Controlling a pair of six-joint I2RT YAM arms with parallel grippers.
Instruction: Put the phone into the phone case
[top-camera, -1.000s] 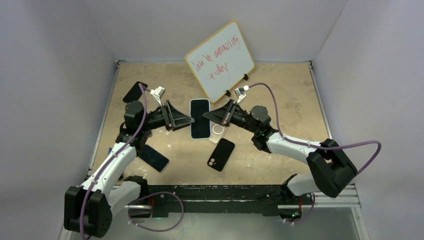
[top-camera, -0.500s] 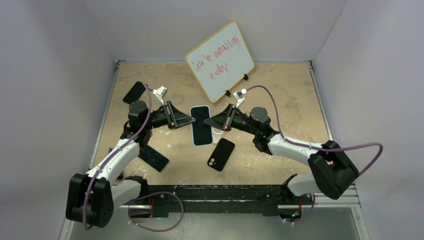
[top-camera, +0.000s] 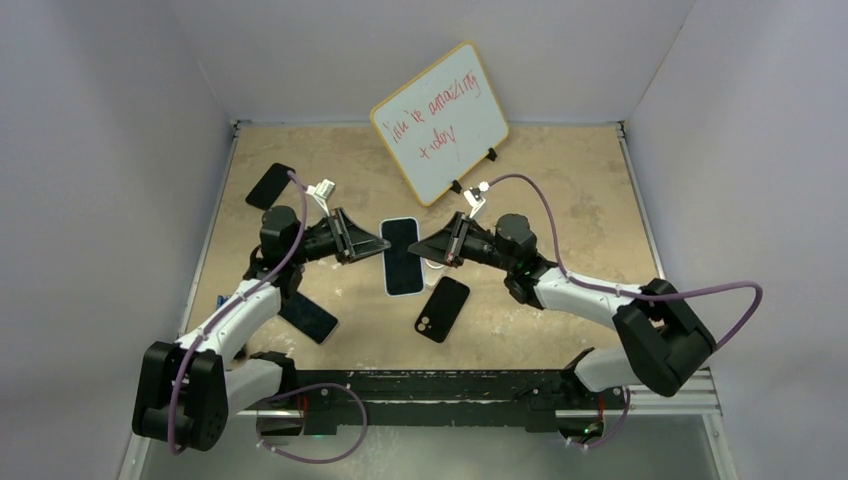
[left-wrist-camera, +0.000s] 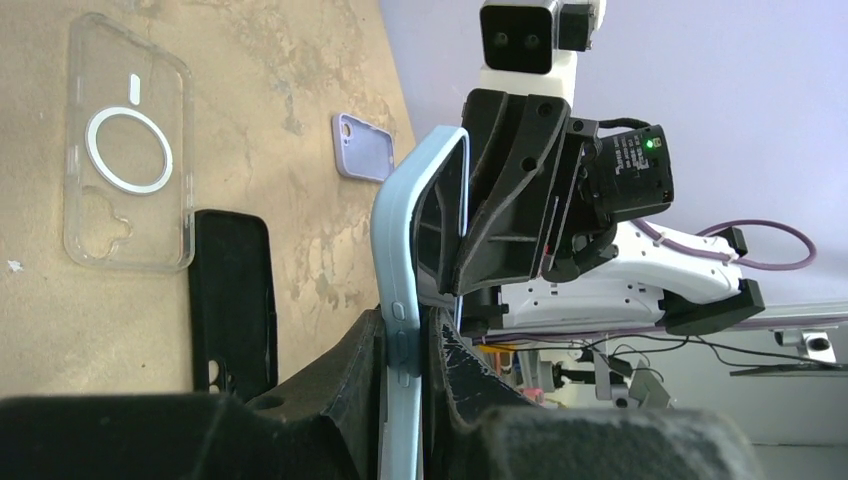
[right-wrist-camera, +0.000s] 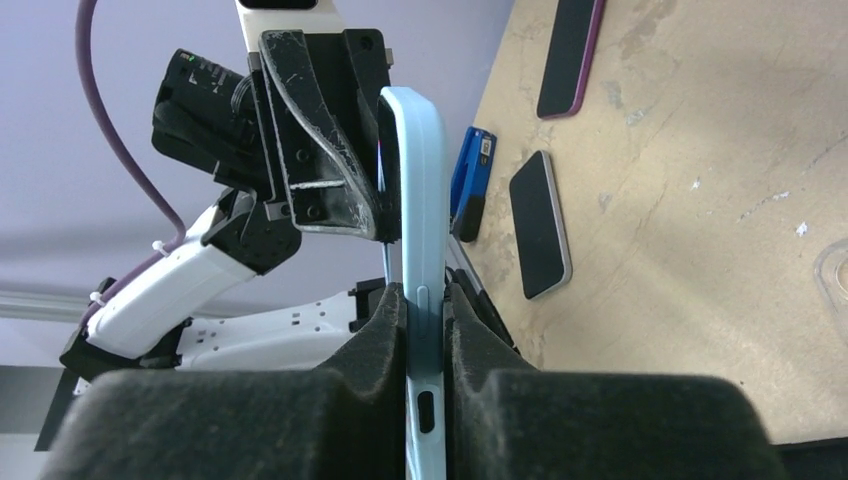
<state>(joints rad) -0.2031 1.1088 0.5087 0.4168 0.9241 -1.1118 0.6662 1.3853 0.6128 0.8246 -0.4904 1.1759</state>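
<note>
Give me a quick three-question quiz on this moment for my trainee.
1. True or false: the left gripper hangs open, clear of the blue-edged phone.
2. What lies flat beside the black case in the left wrist view? A) a clear case with a ring B) a mug C) a pen
3. Fill in: in the top view, the right gripper clamps the phone's ___ long edge.
Key: 1 false, both grippers are shut on it; 2 A; 3 right.
</note>
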